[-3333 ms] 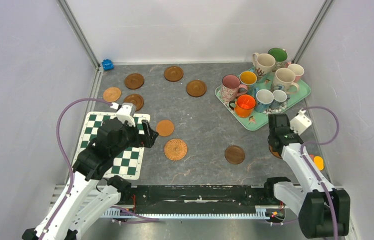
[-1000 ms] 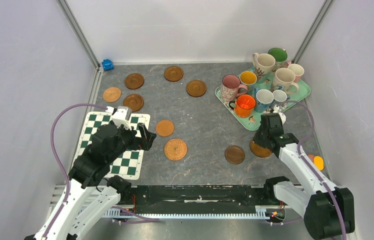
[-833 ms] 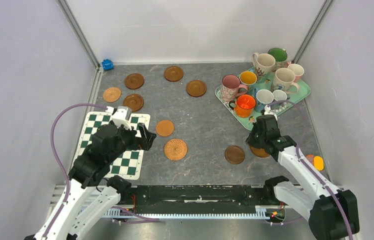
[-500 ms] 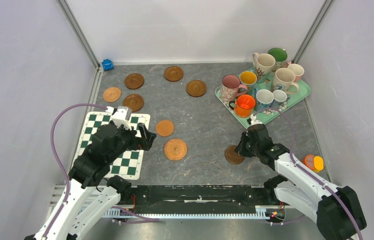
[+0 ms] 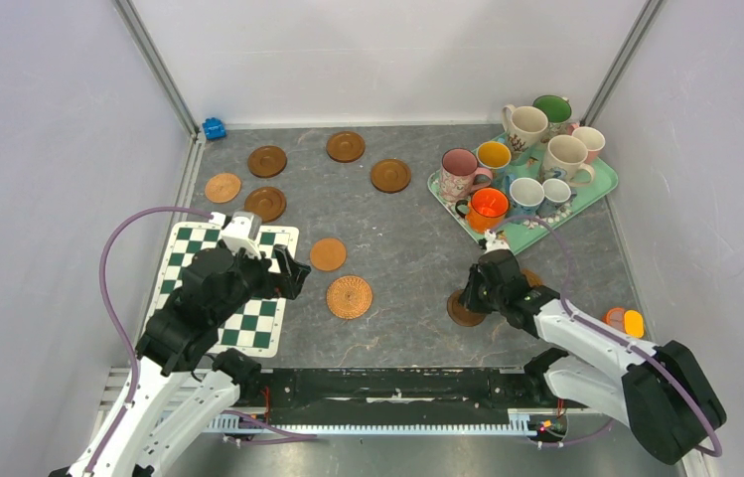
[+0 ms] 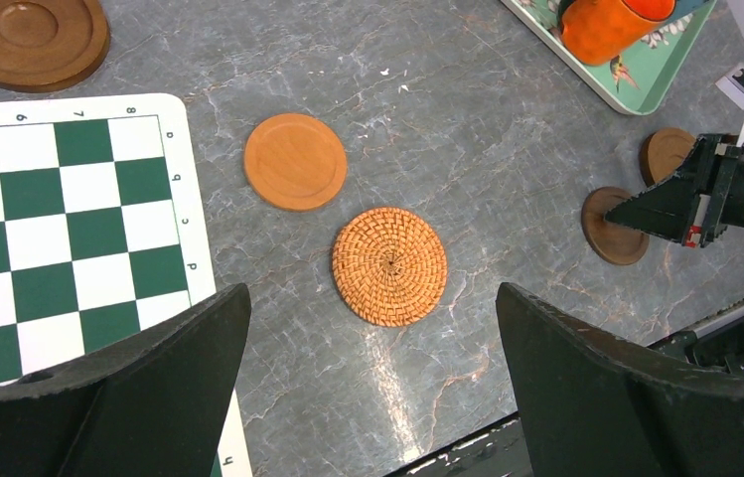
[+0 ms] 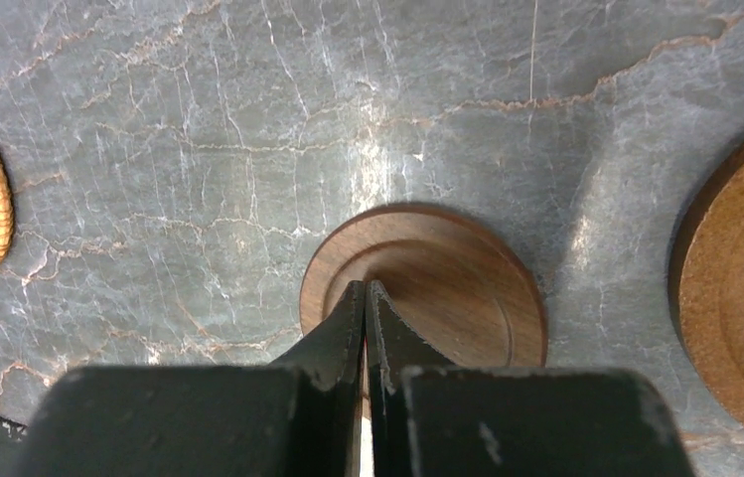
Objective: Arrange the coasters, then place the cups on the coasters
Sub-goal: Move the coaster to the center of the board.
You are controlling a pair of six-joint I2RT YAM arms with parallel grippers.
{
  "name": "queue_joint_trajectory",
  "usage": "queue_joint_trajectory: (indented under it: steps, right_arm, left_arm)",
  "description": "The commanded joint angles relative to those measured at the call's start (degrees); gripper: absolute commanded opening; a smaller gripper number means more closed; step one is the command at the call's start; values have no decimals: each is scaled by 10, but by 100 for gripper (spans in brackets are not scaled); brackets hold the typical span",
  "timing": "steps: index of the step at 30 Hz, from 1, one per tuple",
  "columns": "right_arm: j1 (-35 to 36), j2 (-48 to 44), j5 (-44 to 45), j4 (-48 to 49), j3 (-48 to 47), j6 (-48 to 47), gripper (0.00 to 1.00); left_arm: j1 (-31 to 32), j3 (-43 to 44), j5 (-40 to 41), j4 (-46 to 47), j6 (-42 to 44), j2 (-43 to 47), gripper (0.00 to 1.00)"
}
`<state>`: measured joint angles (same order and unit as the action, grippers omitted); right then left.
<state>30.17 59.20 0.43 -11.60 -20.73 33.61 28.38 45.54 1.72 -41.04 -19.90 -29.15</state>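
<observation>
Brown coasters (image 5: 267, 160) lie scattered on the surface, unarranged; all cups (image 5: 488, 209) sit on the tray (image 5: 591, 187). Right gripper (image 7: 366, 290), closed tight, hangs over a dark coaster (image 7: 447, 288); left gripper (image 6: 370, 298) gapes, empty.

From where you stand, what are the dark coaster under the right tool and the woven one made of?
Dark coaster: apparently wood, matte brown, with a turned rim. Woven coaster: probably rattan or similar fibre, coiled in a spiral.

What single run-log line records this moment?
left gripper open above chessboard edge | right gripper shut, tips over dark coaster | cups on tray
</observation>
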Motion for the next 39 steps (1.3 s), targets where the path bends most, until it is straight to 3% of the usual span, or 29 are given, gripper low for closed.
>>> queue_joint_trajectory:
  steps: [1,10,22,31,39]
  right_arm:
    - [4,11,26,54,7,-7,0]
    - [5,48,46,141,10,-50,0]
    - [5,87,77,164,-15,-114,0]
    - [5,123,111,153,-46,-134,0]
    - [5,147,188,77,-82,-123,0]
  left_arm:
    - [2,-3,13,10,8,4,100]
    - [2,-3,16,10,8,3,100]
    - [2,-4,19,10,8,8,100]
    - [2,-5,21,9,9,12,100]
    - [2,-5,23,10,7,16,100]
